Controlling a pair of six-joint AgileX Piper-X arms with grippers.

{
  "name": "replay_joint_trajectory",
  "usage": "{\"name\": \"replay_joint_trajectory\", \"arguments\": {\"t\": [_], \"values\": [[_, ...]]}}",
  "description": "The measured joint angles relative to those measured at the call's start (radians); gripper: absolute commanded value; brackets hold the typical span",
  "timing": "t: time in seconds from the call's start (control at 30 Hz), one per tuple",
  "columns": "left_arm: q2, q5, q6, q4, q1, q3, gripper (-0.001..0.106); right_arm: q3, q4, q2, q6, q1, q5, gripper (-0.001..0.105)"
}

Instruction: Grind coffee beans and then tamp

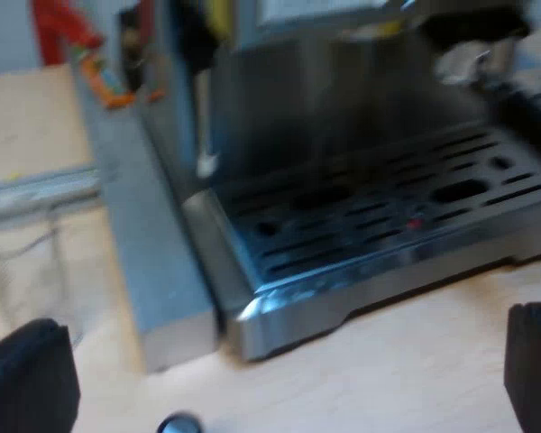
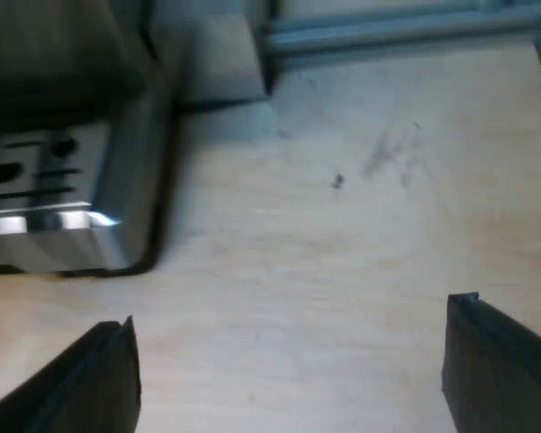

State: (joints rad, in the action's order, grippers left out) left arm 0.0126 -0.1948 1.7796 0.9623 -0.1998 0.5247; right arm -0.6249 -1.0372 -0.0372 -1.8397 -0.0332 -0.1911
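My left gripper (image 1: 279,383) hangs low over the wooden table (image 1: 406,343). Its two black fingers (image 1: 27,379) are spread wide apart and hold nothing. It faces the front of the espresso machine (image 1: 343,108). The machine's slotted drip tray (image 1: 388,225) sits just beyond my fingers (a small red spot shows among the slots). The steam wand (image 1: 204,135) hangs down near one end of the tray. A small dark round thing (image 1: 178,422) lies on the table close to one finger; I cannot tell what it is.

My right gripper (image 2: 288,379) is over bare wood too, fingers (image 2: 496,370) apart and empty. It is near a corner of the drip tray (image 2: 63,212), and an aluminium rail (image 2: 388,32) lies across the table beyond.
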Motion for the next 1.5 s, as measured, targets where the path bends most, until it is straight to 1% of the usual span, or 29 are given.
{"name": "replay_joint_trajectory", "arguments": {"t": [0.03, 0.07, 0.13, 0.17, 0.2, 0.23, 0.27, 0.33, 0.37, 0.4, 0.43, 0.47, 0.53, 0.6, 0.63, 0.7, 0.8, 0.93, 0.97, 1.03, 1.07, 1.13, 1.2, 1.23, 1.3, 1.4, 1.5], "values": [[0.000, 0.000, 0.000, -0.005, -0.020, 0.006, 0.098, -0.012, 0.000, -0.012, 0.000, 0.016, -0.003, 0.070], [0.000, -0.002, 0.000, -0.020, -0.057, 0.018, 0.098, -0.030, -0.004, -0.035, 0.000, 0.040, -0.003, 0.070], [0.000, -0.004, 0.000, -0.036, -0.085, 0.024, 0.095, -0.058, -0.026, -0.072, -0.012, 0.079, -0.012, 0.070], [0.000, -0.015, 0.000, -0.048, -0.110, 0.025, 0.091, -0.083, -0.041, -0.097, -0.035, 0.116, -0.025, 0.070], [0.000, -0.022, 0.000, -0.060, -0.127, 0.025, 0.084, -0.105, -0.057, -0.125, -0.054, 0.152, -0.038, 0.070], [-0.002, -0.026, 0.000, -0.063, -0.138, 0.025, 0.081, -0.111, -0.064, -0.138, -0.063, 0.169, -0.045, 0.070], [-0.009, -0.038, 0.000, -0.074, -0.156, 0.026, 0.073, -0.129, -0.070, -0.160, -0.075, 0.196, -0.061, 0.070], [-0.030, -0.061, 0.000, -0.096, -0.189, 0.025, 0.065, -0.147, -0.075, -0.181, -0.102, 0.232, -0.079, 0.070], [-0.042, -0.081, 0.000, -0.110, -0.204, 0.025, 0.064, -0.159, -0.075, -0.196, -0.119, 0.261, -0.095, 0.070], [-0.051, -0.105, -0.010, -0.125, -0.217, 0.025, 0.064, -0.168, -0.075, -0.208, -0.131, 0.291, -0.120, 0.070], [-0.053, -0.105, -0.010, -0.130, -0.219, 0.025, 0.064, -0.171, -0.075, -0.214, -0.137, 0.301, -0.133, 0.070], [-0.080, -0.146, -0.032, -0.179, -0.253, 0.025, 0.064, -0.173, -0.075, -0.224, -0.146, 0.324, -0.148, 0.070], [-0.101, -0.166, -0.046, -0.217, -0.276, 0.025, 0.064, -0.173, -0.077, -0.245, -0.147, 0.366, -0.171, 0.070], [-0.140, -0.191, -0.082, -0.255, -0.317, 0.025, 0.064, -0.173, -0.080, -0.263, -0.151, 0.401, -0.178, 0.070], [-0.150, -0.194, -0.086, -0.265, -0.328, 0.023, 0.064, -0.173, -0.080, -0.267, -0.154, 0.411, -0.179, 0.070], [-0.184, -0.197, -0.116, -0.290, -0.367, 0.013, 0.064, -0.173, -0.067, -0.288, -0.170, 0.455, -0.179, 0.070], [-0.234, -0.200, -0.134, -0.339, -0.405, -0.021, 0.064, -0.173, -0.042, -0.304, -0.190, 0.500, -0.179, 0.070], [-0.283, -0.206, -0.140, -0.428, -0.419, -0.069, 0.064, -0.173, -0.014, -0.314, -0.192, 0.532, -0.172, 0.070], [-0.294, -0.224, -0.140, -0.460, -0.419, -0.082, 0.064, -0.173, -0.009, -0.317, -0.192, 0.537, -0.166, 0.070], [-0.308, -0.233, -0.140, -0.502, -0.419, -0.102, 0.064, -0.173, 0.002, -0.322, -0.192, 0.552, -0.158, 0.070], [-0.316, -0.242, -0.140, -0.524, -0.419, -0.115, 0.064, -0.173, 0.023, -0.334, -0.195, 0.583, -0.137, 0.070], [-0.327, -0.247, -0.140, -0.589, -0.419, -0.142, 0.064, -0.165, 0.053, -0.337, -0.195, 0.605, -0.133, 0.070], [-0.342, -0.253, -0.140, -0.663, -0.419, -0.190, 0.064, -0.147, 0.091, -0.339, -0.195, 0.646, -0.118, 0.070], [-0.344, -0.254, -0.140, -0.681, -0.419, -0.197, 0.064, -0.144, 0.095, -0.339, -0.195, 0.655, -0.110, 0.070], [-0.346, -0.253, -0.140, -0.743, -0.419, -0.240, 0.064, -0.126, 0.114, -0.339, -0.195, 0.680, -0.083, 0.070], [-0.352, -0.254, -0.140, -0.785, -0.419, -0.281, 0.064, -0.106, 0.130, -0.339, -0.176, 0.720, -0.042, 0.070], [-0.355, -0.258, -0.140, -0.789, -0.419, -0.316, 0.064, -0.078, 0.168, -0.341, -0.156, 0.769, -0.015, 0.070]]}}
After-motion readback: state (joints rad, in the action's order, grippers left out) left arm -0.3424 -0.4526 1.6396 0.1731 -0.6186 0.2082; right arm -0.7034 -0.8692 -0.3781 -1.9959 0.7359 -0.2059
